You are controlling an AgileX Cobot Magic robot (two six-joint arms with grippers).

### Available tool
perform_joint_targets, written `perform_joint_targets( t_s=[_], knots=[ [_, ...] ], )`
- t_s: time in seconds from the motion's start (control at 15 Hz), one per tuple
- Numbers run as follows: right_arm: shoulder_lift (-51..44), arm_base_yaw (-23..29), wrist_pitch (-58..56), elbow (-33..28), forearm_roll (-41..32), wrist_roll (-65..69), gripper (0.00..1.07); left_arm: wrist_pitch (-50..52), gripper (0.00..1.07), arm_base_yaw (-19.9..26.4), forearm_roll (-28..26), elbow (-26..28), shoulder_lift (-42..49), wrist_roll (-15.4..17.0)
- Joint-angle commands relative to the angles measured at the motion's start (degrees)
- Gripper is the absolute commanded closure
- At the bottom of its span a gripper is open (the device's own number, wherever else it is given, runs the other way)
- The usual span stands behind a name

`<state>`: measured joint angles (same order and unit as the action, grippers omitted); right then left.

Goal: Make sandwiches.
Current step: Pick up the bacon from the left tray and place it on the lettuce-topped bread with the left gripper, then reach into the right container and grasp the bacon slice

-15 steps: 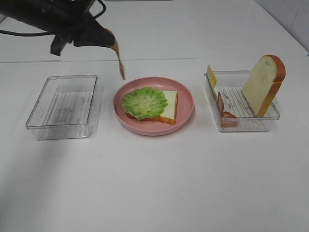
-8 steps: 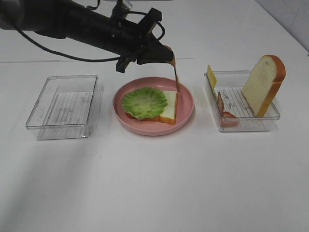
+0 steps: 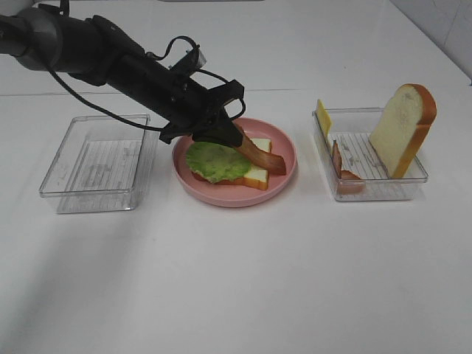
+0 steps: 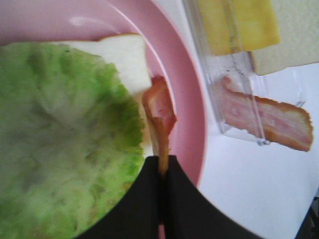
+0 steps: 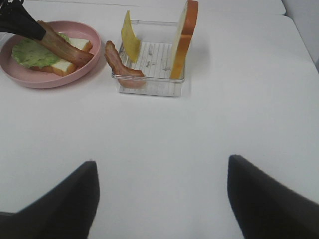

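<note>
On the pink plate (image 3: 284, 147) lies a bread slice (image 3: 257, 175) with a green lettuce leaf (image 3: 214, 161) on top. My left gripper (image 3: 230, 137) hangs over the plate, shut on one end of a bacon strip (image 3: 264, 157). The strip slants down, its free end touching the bread by the plate's right rim. In the left wrist view the fingers (image 4: 144, 199) pinch the bacon strip (image 4: 160, 107) beside the lettuce (image 4: 60, 134). My right gripper (image 5: 162, 199) is open above bare table, its fingers (image 5: 55, 204) wide apart.
A clear tray (image 3: 372, 188) right of the plate holds an upright bread slice (image 3: 402, 129), a yellow cheese square (image 3: 323, 116) and another bacon strip (image 3: 339, 158). A second clear tray (image 3: 96, 151) stands left of the plate. The left arm stretches in from the back left.
The left arm moved from just behind the plate to over it. It lowered the hanging bacon strip until its free end came down on the bread.
</note>
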<state>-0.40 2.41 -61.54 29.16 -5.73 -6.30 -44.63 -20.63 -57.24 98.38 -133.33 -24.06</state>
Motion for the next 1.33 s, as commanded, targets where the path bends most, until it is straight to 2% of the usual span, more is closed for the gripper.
perform_joint_targets(
  t_s=[0.07,0.2,0.4,0.53,0.73,0.8,0.87,0.93,1.0,1.07,1.33],
  knots=[
    [-0.69,-0.34,0.57,-0.17,0.06,-0.23,0.39,1.03,1.07,0.0,5.9,0.29,1.6,4.7],
    [-0.69,-0.34,0.57,-0.17,0.06,-0.23,0.39,3.04,1.07,0.0,12.38,0.29,2.64,9.17],
    [-0.69,-0.34,0.57,-0.17,0.06,-0.23,0.39,3.44,1.07,0.0,16.73,0.29,2.92,12.83],
    [-0.69,-0.34,0.57,-0.17,0.06,-0.23,0.39,3.9,1.07,0.0,19.82,0.29,2.92,18.28],
    [-0.69,-0.34,0.57,-0.17,0.06,-0.23,0.39,3.21,1.05,0.0,21.66,0.29,2.92,20.97],
    [-0.69,-0.34,0.57,-0.17,0.06,-0.23,0.39,3.04,0.94,0.0,21.66,0.29,3.04,21.54],
    [-0.69,-0.34,0.57,-0.17,0.06,-0.23,0.39,2.69,0.74,0.0,21.66,0.29,3.15,21.54],
    [-0.69,-0.34,0.57,-0.17,0.06,-0.23,0.39,2.52,0.49,0.0,21.66,0.29,3.55,21.54],
    [-0.69,-0.34,0.57,-0.17,0.06,-0.23,0.39,2.23,0.32,0.0,21.89,0.29,4.18,21.54],
    [-0.69,-0.34,0.57,-0.17,0.06,-0.23,0.39,2.18,0.23,0.0,23.03,0.34,5.16,21.54],
    [-0.69,-0.34,0.57,-0.17,0.06,-0.23,0.39,0.29,0.23,0.0,31.23,0.34,12.38,21.54]
  ],
)
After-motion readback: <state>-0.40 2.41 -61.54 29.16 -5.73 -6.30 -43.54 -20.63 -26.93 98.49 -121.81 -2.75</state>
